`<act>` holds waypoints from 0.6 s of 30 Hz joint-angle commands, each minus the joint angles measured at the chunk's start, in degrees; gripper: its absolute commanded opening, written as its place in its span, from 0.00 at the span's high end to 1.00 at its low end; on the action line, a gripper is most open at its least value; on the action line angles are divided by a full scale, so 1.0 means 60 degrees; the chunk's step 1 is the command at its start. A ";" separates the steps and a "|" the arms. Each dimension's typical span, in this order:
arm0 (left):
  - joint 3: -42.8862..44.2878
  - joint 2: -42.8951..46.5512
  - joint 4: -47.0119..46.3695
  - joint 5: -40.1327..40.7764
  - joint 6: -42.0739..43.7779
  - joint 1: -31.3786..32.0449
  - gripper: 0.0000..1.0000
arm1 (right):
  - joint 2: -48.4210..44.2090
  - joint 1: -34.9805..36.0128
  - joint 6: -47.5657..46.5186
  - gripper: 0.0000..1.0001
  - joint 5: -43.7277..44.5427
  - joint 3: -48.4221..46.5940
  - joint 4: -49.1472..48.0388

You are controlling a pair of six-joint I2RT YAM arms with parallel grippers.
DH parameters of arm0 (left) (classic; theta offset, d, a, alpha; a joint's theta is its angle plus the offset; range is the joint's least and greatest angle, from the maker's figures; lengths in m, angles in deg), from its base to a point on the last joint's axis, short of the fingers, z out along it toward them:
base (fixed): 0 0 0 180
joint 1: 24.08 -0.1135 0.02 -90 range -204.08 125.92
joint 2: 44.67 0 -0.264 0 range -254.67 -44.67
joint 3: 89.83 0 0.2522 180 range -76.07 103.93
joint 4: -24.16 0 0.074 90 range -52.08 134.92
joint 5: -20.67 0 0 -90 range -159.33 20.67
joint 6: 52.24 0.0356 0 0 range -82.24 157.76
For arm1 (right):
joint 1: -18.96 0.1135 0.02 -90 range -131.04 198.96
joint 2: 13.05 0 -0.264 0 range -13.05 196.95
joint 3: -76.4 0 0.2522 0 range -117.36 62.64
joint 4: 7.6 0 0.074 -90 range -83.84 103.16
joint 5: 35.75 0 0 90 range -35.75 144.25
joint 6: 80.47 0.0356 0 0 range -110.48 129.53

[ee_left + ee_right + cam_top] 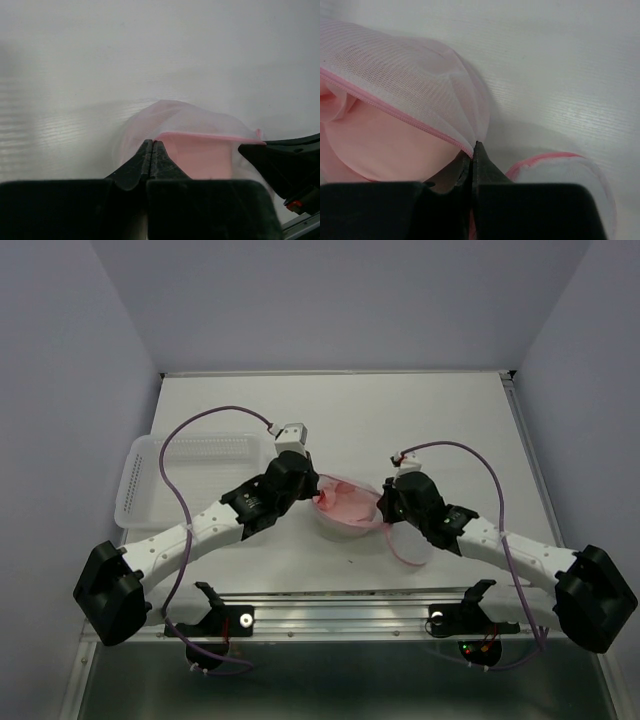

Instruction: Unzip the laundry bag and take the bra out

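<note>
The laundry bag (335, 525), a round white mesh pouch with pink zipper trim, sits at the table's middle with its mouth open. The pink bra (346, 502) lies inside it. My left gripper (316, 496) is shut above the bag's left rim, its jaws pressed together on nothing. My right gripper (382, 510) is shut on the right rim at the zipper trim (474, 146). The mesh (405, 75) stretches over the bra (380, 145). The bag's lid flap (408, 546) hangs to the near right and also shows in the right wrist view (560, 172).
A rectangular white plastic basket (150, 475) stands at the left of the table. The right arm's finger (285, 160) shows at the right edge of the left wrist view. A metal rail (340, 618) runs along the near edge.
</note>
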 commanded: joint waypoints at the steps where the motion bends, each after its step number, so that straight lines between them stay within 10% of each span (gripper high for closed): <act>1: 0.0626 0.0131 0.0590 0.0337 -0.0117 0.0022 0.91 | -0.0856 -0.0083 -0.0229 0.99 0.0163 -0.0038 -0.0685; 4: 0.1197 0.0087 0.1265 0.0307 -0.0338 0.0196 0.46 | -0.1253 -0.0083 -0.0478 0.99 0.0309 -0.0389 -0.0495; 7: 0.1885 -0.0030 0.1807 0.0672 -0.0353 0.0824 0.26 | -0.1166 -0.0083 -0.0698 0.99 0.0179 -0.0858 -0.0377; 18: 0.3161 -0.1552 0.2556 0.1596 -0.0849 0.2642 0.43 | -0.0770 -0.0083 -0.0713 0.99 -0.0408 -0.1240 -0.0377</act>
